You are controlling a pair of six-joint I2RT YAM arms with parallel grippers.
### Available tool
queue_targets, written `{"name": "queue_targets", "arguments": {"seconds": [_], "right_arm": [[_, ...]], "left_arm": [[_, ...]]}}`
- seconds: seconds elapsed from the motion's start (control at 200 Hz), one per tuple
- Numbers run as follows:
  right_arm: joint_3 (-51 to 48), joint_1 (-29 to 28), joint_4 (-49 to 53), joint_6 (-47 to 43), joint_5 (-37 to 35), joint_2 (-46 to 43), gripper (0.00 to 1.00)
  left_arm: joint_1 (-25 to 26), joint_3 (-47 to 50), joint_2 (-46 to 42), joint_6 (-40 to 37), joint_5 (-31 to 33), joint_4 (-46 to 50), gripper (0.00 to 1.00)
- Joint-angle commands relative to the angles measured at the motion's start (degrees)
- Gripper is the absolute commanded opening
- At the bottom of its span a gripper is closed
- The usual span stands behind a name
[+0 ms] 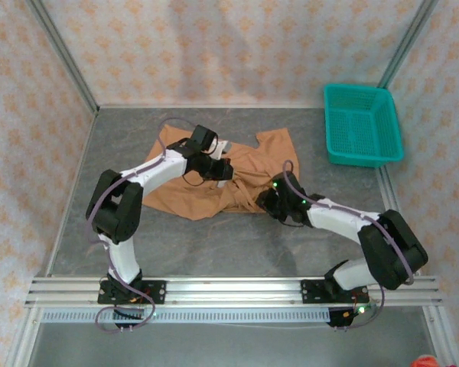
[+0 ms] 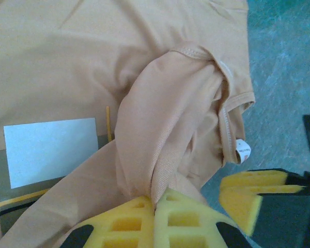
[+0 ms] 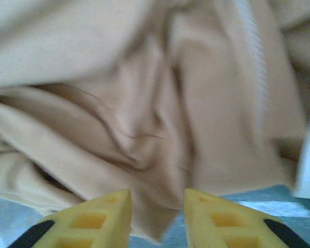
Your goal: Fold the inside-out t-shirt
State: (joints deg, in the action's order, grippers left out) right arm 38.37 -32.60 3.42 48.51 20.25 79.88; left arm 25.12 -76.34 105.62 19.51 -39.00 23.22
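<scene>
Cloth status: inside-out t-shirt (image 1: 191,195) lies rumpled on the table (image 1: 237,245), under and between both tools.

Left gripper (image 1: 222,170): the overhead view shows it low over the shirt's middle, but not how its jaws stand. The left wrist view settles this: left gripper (image 2: 156,199) has its yellow fingers pressed together, with a ridge of tan cloth pinched between the tips. The ridge runs straight ahead of the fingers up to the collar (image 2: 196,51). A small white label (image 2: 243,150) hangs ahead and to the right of the tips. A pale rectangle (image 2: 49,150) sits on the flat cloth to their left.

Right gripper (image 1: 271,200): from overhead it sits at the shirt's near edge, just beside the left tool. In the right wrist view, right gripper (image 3: 157,199) has its fingers parted by a narrow gap. A corner of the shirt (image 3: 144,129) hangs into that gap without being pinched. The cloth is heaped in folds directly ahead.

The overhead view also shows a teal basket (image 1: 356,87), well apart from the right tool, beyond it and to its right.
</scene>
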Motion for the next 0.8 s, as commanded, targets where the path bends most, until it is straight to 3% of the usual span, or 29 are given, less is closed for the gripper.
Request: {"name": "queue_targets", "arguments": {"seconds": [0.0,0.145,0.465,0.515,0.61,0.796], "right_arm": [[5.5,-0.3,7.6,-6.0,-4.0,-1.7,0.35],[9.8,-0.3,4.0,-6.2,0.3,3.0,0.36],[14.8,-1.2,-6.7,-2.7,6.4,17.8,0.47],[15.3,-1.2,-6.9,-2.3,5.9,18.7,0.41],[16.5,-1.1,-4.0,-2.9,4.3,17.6,0.00],[16.5,-1.0,8.9,-8.4,-1.4,5.0,0.00]], "left_arm": [[0.1,2.1,-3.2,0.9,-1.2,-2.7,0.00],[0.3,4.0,-3.5,1.1,-1.2,-3.5,0.00],[0.3,3.4,-3.8,0.2,-0.5,-2.0,0.00],[0.3,3.2,-3.8,0.0,-0.3,-1.6,0.00],[0.1,2.7,-3.8,-0.6,0.1,-0.5,0.00],[-2.2,2.6,-3.3,-0.4,0.2,-0.1,0.00]]}}
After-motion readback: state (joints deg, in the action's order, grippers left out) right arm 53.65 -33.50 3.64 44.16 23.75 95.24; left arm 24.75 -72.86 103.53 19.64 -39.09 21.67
